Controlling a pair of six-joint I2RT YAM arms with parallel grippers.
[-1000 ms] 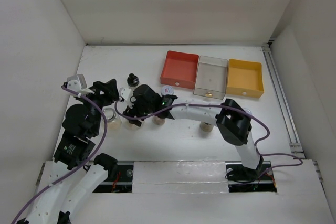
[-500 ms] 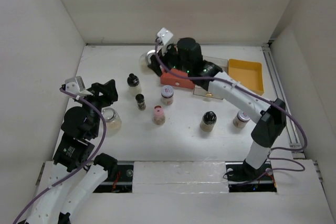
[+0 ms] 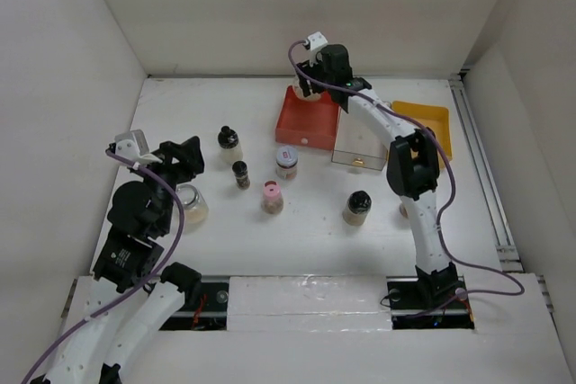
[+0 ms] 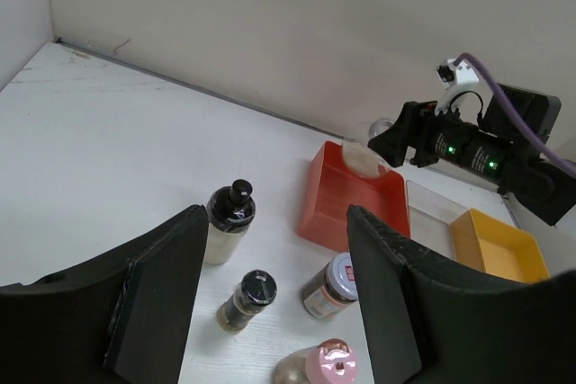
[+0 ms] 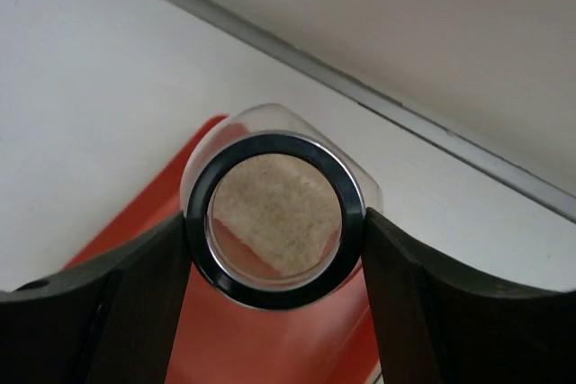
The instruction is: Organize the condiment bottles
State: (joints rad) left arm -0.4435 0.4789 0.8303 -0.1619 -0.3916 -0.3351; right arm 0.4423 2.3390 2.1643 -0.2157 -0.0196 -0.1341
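White walls box in a white table [image 3: 180, 105], seen from above, with two robot arms bolted at its near edge. Reaching far across, the right gripper [image 5: 274, 222] pinches the dark rim of a squat glass jar [image 5: 270, 263] of tan powder from both sides, over the far end of the red tray [image 3: 306, 128]. It is probably held there to be set down in that tray. Next to the red tray sit a clear tray [image 3: 360, 137] and a yellow tray [image 3: 432, 128]. The left gripper [image 4: 270, 312] hovers with fingers spread wide and holds nothing. It is near a second squat jar [image 3: 189, 204], likely waiting clear of the other arm. Smaller bottles stand apart mid-table: a black-capped bottle [image 3: 229, 143], a black-capped jar [image 3: 357, 207], a silver-capped jar [image 3: 286, 161], a pink-capped shaker [image 3: 271, 196] and a small dark bottle [image 3: 241, 174]. Half a second ago the right gripper carried the jar over bare table just left of the red tray's far corner; now it is over the tray. The left arm and standing bottles have not moved.
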